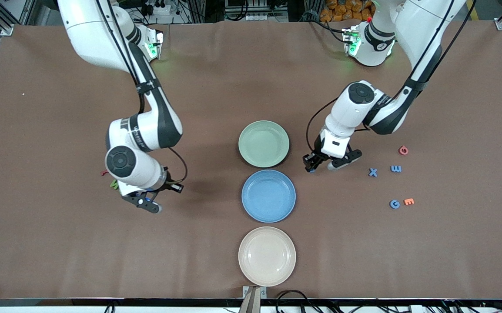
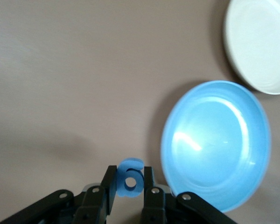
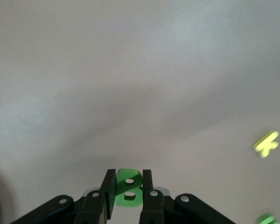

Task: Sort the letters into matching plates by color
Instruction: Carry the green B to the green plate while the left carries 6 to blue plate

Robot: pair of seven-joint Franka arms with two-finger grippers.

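My left gripper is shut on a blue letter over the bare table beside the mint green plate, toward the left arm's end. The blue plate and the cream plate are empty; both also show in the left wrist view, the blue plate and the cream plate. My right gripper is shut on a green letter over the table toward the right arm's end from the blue plate. The green letter is hidden in the front view.
Loose letters lie toward the left arm's end: a red one, a blue X, a blue E, a blue one and an orange E. A green letter lies by the right arm's wrist. Two green letters lie on the table in the right wrist view.
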